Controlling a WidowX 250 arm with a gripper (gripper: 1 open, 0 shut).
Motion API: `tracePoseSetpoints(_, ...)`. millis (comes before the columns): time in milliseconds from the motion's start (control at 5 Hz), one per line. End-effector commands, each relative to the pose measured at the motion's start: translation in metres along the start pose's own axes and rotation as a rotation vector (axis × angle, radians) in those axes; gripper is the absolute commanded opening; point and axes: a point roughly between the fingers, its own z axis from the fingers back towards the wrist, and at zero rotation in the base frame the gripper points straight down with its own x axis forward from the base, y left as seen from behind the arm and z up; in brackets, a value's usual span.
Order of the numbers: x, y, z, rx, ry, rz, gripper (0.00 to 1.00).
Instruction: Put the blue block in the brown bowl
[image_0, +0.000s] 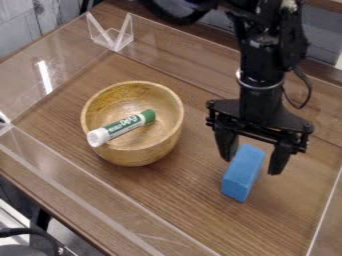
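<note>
We see the blue block lying flat on the table, right of the brown bowl; it looks stiff, light and sturdy, best pinched across its narrow sides, mid-length. Our arm reaches down from above, the gripper spread wide over its far end.
</note>
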Motion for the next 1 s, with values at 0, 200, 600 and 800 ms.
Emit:
tracePoseSetpoints(0, 0.0062, -0.0039, 0.0057, -0.019, -0.037, -0.014, 1.0)
tracePoseSetpoints(200, 0.0082, -0.0031, 0.0032, -0.019, -0.041, -0.016, 1.0)
tracePoseSetpoints(600, 0.0112, -0.0011, 0.0003, -0.021, -0.044, -0.016, 1.0)
tracePoseSetpoints(800, 0.0123, -0.0002, -0.0005, -0.023, -0.046, -0.016, 1.0)
